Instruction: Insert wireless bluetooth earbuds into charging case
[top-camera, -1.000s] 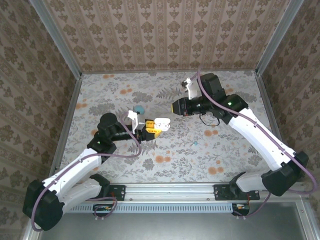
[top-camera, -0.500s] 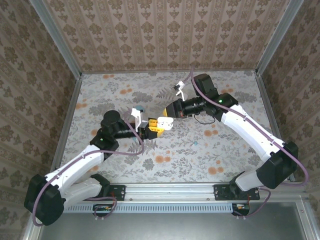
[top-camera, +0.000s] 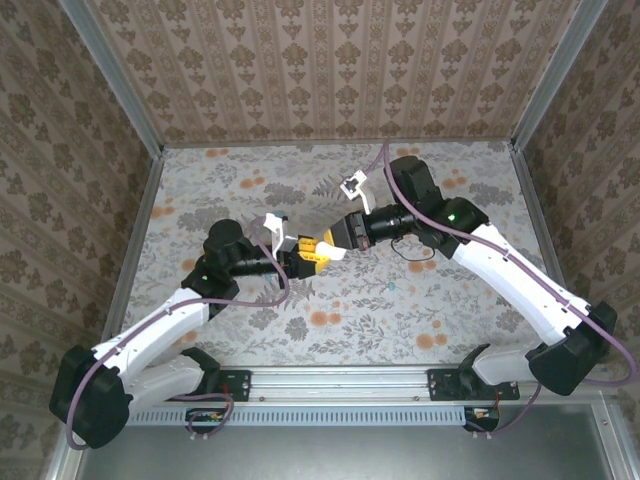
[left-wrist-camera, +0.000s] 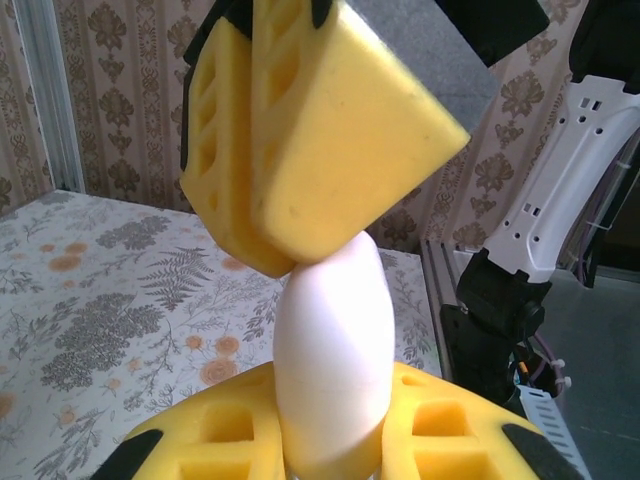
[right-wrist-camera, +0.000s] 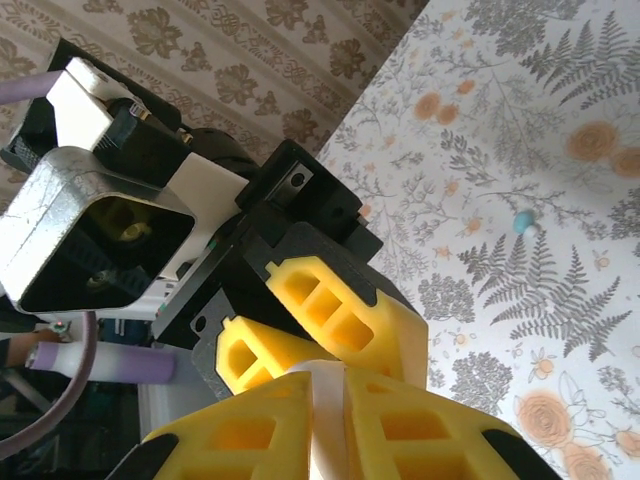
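1. Left gripper (left-wrist-camera: 330, 448): the jaws are closed tight on the lower end of the charging case (left-wrist-camera: 330, 350). In the left wrist view, its two yellow fingers sit on either side of the white, egg-shaped body.
2. Right gripper (right-wrist-camera: 325, 425): the jaws are nearly closed and pinch the opposite end of the same case. The right wrist view shows a strip of white shell between its own yellow fingers. The left wrist view shows those fingers bearing down on the top of the case.
3. Position of the case: it is held between the two grippers where they meet tip to tip, about mid-table in the top view and slightly to the robot's left of centre. It appears to be held clear of the table (top-camera: 460, 190), with the floral surface visible below and behind it in the left wrist view.
4. Condition of the case: only a smooth white outer shell is visible. Whether the lid is open and whether anything sits inside cannot be told.
5. Earbud (top-camera: 391, 286): one teal-blue piece with a pale end lies loose on the table, on the robot's right of the case and nearer the front edge. It is well apart from both grippers. The right wrist view shows another teal piece on the floral print (right-wrist-camera: 522, 222).
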